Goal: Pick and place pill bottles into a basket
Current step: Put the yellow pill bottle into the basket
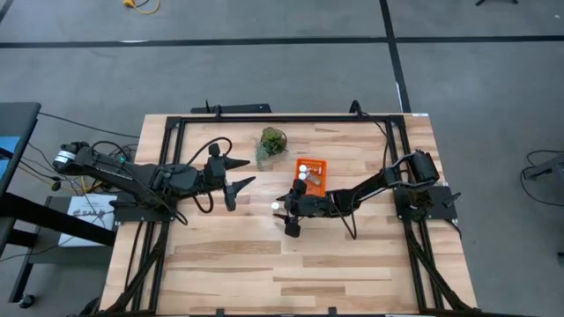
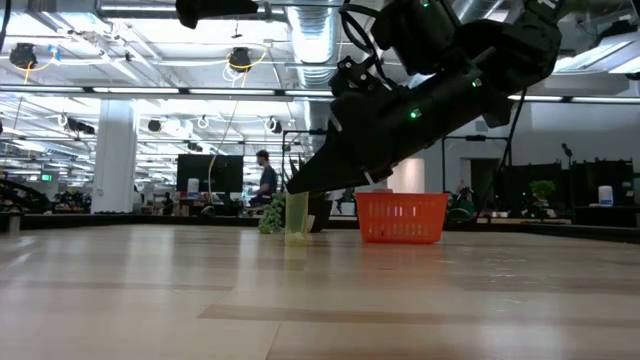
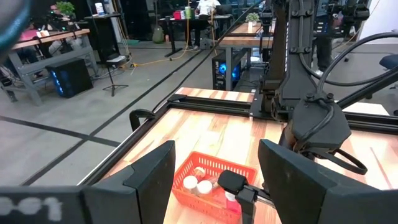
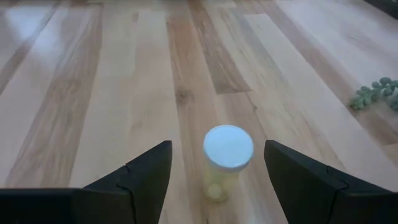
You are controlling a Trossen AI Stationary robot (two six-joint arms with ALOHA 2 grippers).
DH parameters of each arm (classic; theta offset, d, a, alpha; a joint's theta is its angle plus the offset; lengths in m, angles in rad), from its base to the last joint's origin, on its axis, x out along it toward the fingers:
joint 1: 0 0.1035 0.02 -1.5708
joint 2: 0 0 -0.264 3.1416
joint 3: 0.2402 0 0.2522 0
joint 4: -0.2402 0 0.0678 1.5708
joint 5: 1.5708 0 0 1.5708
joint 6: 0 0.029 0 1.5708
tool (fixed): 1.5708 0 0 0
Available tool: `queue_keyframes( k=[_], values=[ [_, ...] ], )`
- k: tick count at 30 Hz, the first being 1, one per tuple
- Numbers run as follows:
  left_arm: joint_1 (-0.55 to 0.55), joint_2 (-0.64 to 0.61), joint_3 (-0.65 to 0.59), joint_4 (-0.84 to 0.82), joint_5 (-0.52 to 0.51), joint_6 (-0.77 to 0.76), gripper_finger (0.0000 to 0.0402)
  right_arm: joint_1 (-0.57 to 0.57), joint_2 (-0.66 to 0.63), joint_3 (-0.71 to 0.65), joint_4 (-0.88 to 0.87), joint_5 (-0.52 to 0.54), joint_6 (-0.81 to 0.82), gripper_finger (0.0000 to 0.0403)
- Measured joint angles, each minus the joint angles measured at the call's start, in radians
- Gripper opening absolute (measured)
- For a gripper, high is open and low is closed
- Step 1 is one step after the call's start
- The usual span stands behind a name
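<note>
One pill bottle stands upright on the table just beside the orange basket, between the spread fingers of the right gripper. More bottles sit inside the basket. Left gripper hovers spread wide, well apart from the basket.

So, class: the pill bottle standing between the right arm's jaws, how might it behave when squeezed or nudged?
The pill bottle stands upright and narrow, so a sideways nudge would probably tip it. Being round, it would likely roll once down. Its small translucent body suggests it is light.
</note>
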Motion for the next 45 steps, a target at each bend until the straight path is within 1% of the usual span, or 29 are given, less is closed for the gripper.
queue_keyframes(
  k=[4, 8, 26, 29, 33, 39, 45],
  values=[
    [0.000, 0.000, 0.000, 0.000, 0.000, 0.000, 0.0222, -0.003, 0.000, 0.000, 0.000, 0.000, -0.001, 0.0246],
    [0.000, 0.000, 0.000, 0.000, 0.000, 0.000, 0.0222, -0.005, 0.000, 0.000, 0.000, 0.000, -0.001, 0.0232],
    [0.000, 0.000, 0.000, 0.000, 0.000, 0.000, 0.0222, -0.005, 0.000, 0.000, 0.000, 0.001, -0.009, 0.0130],
    [0.000, 0.000, 0.000, 0.000, 0.022, 0.000, 0.0222, -0.005, 0.000, 0.000, 0.000, 0.006, -0.016, 0.0118],
    [0.000, 0.000, 0.000, -0.002, 0.028, 0.000, 0.0222, -0.007, 0.000, 0.000, 0.000, 0.008, -0.026, 0.0112],
    [0.000, 0.000, 0.000, -0.006, 0.028, 0.000, 0.0222, -0.011, -0.001, 0.000, 0.000, 0.008, -0.026, 0.0120],
    [0.000, 0.000, 0.000, -0.008, 0.028, 0.000, 0.0222, -0.024, -0.012, 0.000, -0.003, 0.005, -0.027, 0.0116]
  ],
)
